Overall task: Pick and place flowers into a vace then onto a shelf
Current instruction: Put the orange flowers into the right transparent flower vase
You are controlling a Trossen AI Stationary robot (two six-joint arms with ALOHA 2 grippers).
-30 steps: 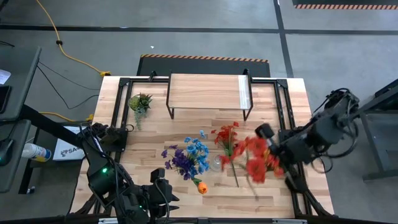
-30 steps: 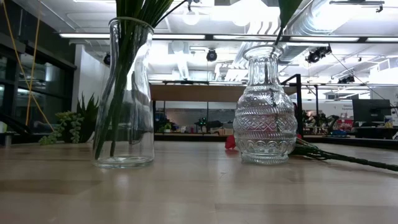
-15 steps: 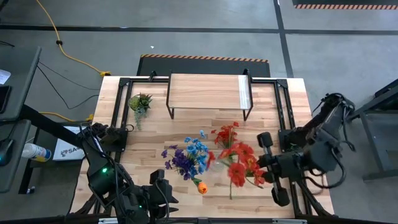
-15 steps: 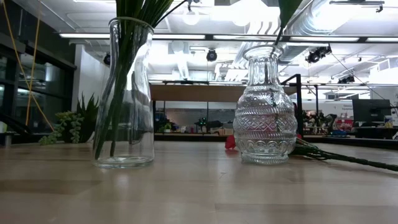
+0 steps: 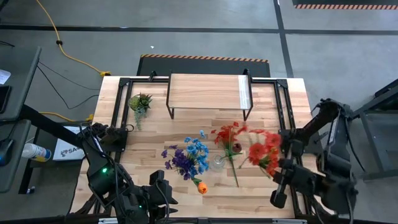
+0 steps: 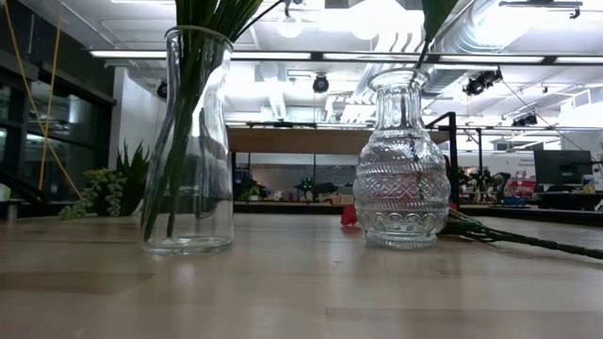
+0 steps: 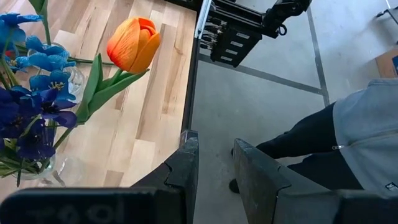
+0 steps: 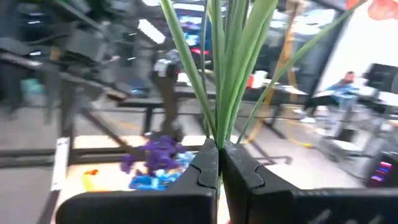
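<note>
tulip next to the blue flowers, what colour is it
Orange, shading a bit redder at the tip. The tulip shows best in the left wrist view.

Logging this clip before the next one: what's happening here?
The right pincer is shut on a bunch of red flowers, gripping their green stems and carrying them above the table's right side. Two glass vases stand mid-table: a plain vase already holding the blue, purple and orange flowers, and a patterned vase with few stems. Some red flowers sit by it. The left pincer waits off the table's front edge. The shelf holds nothing.
</note>
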